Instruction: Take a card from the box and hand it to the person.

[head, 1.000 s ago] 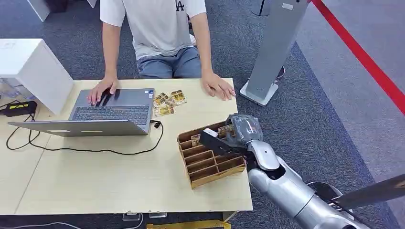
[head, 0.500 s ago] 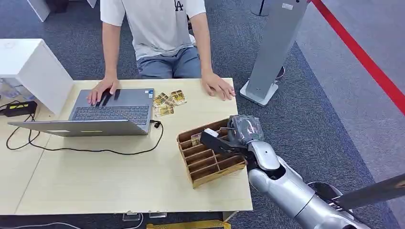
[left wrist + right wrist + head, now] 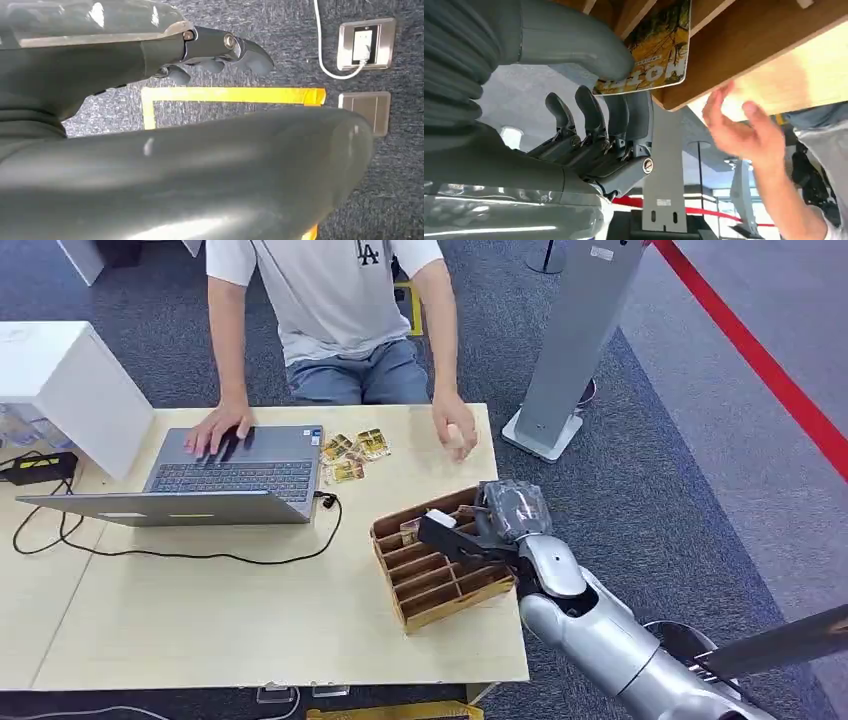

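Card (image 3: 659, 45) with the yellow print sits pinched between my right robot hand's (image 3: 505, 512) thumb and fingers (image 3: 616, 125), partly inside the far compartment of the wooden box (image 3: 440, 580) near the table's (image 3: 200, 620) right edge. The person's hand (image 3: 455, 430) hangs lifted near the far edge, I reckon to receive it. My left robot hand (image 3: 220, 50) hangs toward the floor, fingers curled loosely, holding nothing.

The right arm (image 3: 610, 640) is silver and smooth, made of rounded segments. The right hand (image 3: 505, 512) has a grey ribbed cover (image 3: 454, 60), a thick grey thumb (image 3: 574, 40) and darker fingers (image 3: 589, 120) with a round screw (image 3: 647, 165) at their base.
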Controlling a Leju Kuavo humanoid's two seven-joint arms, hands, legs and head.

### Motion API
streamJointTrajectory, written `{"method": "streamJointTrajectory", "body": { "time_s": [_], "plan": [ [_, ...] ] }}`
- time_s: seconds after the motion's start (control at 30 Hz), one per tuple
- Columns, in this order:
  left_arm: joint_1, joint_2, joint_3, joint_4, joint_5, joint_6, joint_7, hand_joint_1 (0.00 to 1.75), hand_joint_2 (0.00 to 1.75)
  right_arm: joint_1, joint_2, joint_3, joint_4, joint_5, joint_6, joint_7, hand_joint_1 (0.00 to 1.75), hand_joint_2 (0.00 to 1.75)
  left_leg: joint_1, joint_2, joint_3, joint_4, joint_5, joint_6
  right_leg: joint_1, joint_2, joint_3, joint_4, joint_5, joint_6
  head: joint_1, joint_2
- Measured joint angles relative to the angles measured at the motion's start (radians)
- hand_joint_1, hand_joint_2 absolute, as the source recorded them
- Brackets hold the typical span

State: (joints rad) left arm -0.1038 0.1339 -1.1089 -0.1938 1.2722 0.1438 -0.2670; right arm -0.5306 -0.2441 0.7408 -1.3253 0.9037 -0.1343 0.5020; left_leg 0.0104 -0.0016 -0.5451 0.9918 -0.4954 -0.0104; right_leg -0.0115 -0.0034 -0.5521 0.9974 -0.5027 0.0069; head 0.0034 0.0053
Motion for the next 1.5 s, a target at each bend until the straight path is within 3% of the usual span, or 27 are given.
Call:
{"method": "streamJointTrajectory", "body": {
  "time_s": [0.37,0.73,1.0,1.2,1.23,1.37,1.4,1.5],
  "plan": [
    [0.001,0.0,0.003,0.0,0.012,0.002,0.002,0.0,0.0,0.005,-0.016,-0.025,-0.16,0.031,-0.008,0.032,1.4,1.75,0.0,0.0,0.0,0.0,0.0,0.0,0.0,0.0,0.0,0.0,0.0,0.0,0.0,0.0],
    [0.002,0.0,0.007,0.0,0.016,0.003,0.002,0.0,0.0,0.049,-0.032,-0.053,-0.375,0.095,-0.049,0.018,1.4,1.75,0.0,0.0,0.0,0.0,0.0,0.0,0.0,0.0,0.0,0.0,0.0,0.0,-0.001,0.0],
    [0.001,0.0,0.007,0.0,0.007,0.003,0.002,0.0,0.0,0.074,-0.033,-0.069,-0.384,0.116,-0.139,-0.07,1.4,1.75,0.0,0.0,-0.001,0.0,0.0,0.0,0.0,0.0,0.0,0.0,0.0,0.0,0.0,0.0],
    [0.001,-0.003,0.006,0.0,-0.003,-0.004,0.001,0.0,0.0,0.092,-0.031,-0.071,-0.333,0.164,-0.301,-0.169,1.4,1.75,0.0,0.0,-0.002,0.0,0.0,0.0,0.0,0.0,-0.001,0.0,0.0,0.0,0.0,0.0],
    [0.001,-0.003,0.006,0.0,-0.004,-0.006,-0.002,0.0,1.75,0.095,-0.03,-0.071,-0.321,0.169,-0.327,-0.185,0.0,1.75,0.0,0.0,-0.003,0.0,0.0,0.0,0.0,0.0,-0.002,0.0,0.0,0.0,0.0,0.0],
    [0.0,-0.004,0.006,0.0,-0.021,-0.008,-0.003,0.0,1.75,0.1,-0.022,-0.071,-0.285,0.175,-0.398,-0.245,0.0,1.75,0.0,0.0,-0.003,0.0,0.0,0.0,0.0,0.0,-0.003,0.0,0.0,0.0,0.0,0.0],
    [0.0,-0.004,0.006,0.0,-0.021,-0.008,-0.003,0.0,0.0,0.102,-0.02,-0.071,-0.276,0.174,-0.411,-0.256,0.0,1.75,0.0,0.0,-0.003,0.0,0.0,0.0,0.0,0.0,-0.003,0.0,0.0,0.0,0.0,0.0],
    [0.0,-0.005,0.005,0.0,-0.021,-0.012,-0.011,0.0,0.0,0.111,-0.012,-0.072,-0.251,0.141,-0.452,-0.303,0.0,1.75,0.0,0.0,-0.003,0.0,0.0,0.0,0.0,0.0,-0.002,0.0,0.0,0.0,0.0,0.0]
  ]
}}
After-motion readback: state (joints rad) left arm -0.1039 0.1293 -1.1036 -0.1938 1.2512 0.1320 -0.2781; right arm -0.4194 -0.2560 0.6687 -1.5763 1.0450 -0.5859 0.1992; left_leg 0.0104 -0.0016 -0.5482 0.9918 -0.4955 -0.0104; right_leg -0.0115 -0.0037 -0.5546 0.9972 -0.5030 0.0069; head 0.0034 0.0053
